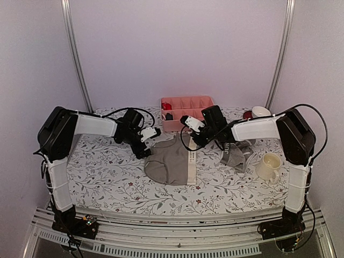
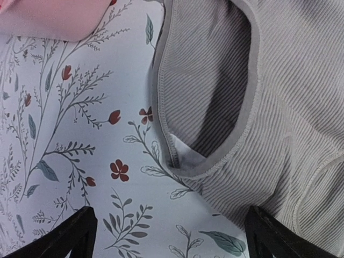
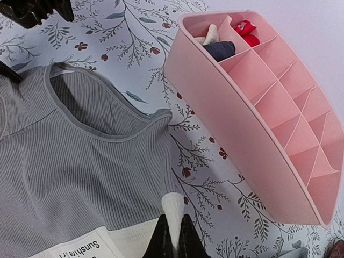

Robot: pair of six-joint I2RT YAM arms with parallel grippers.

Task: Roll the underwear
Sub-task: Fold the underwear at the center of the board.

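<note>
The grey ribbed briefs (image 1: 169, 161) lie flat on the flowered tablecloth, pale waistband (image 1: 192, 166) to the right. My right gripper (image 1: 191, 143) is shut on the waistband's far corner; in the right wrist view the pale cloth tip (image 3: 173, 210) sticks up between the black fingers (image 3: 161, 242). My left gripper (image 1: 146, 151) hangs open over the briefs' left leg opening (image 2: 215, 97), one fingertip (image 2: 70, 236) above bare cloth and the other (image 2: 274, 236) above the fabric, with nothing between them. The grey boxer-briefs (image 1: 239, 153) with a dark waistband lie crumpled to the right.
A pink divided tray (image 1: 185, 102) stands behind the briefs, holding red, dark and white items (image 3: 220, 49) at one end. A cream mug (image 1: 269, 165) stands at the right, and a white cup (image 1: 262, 112) with a red object sits at the back right.
</note>
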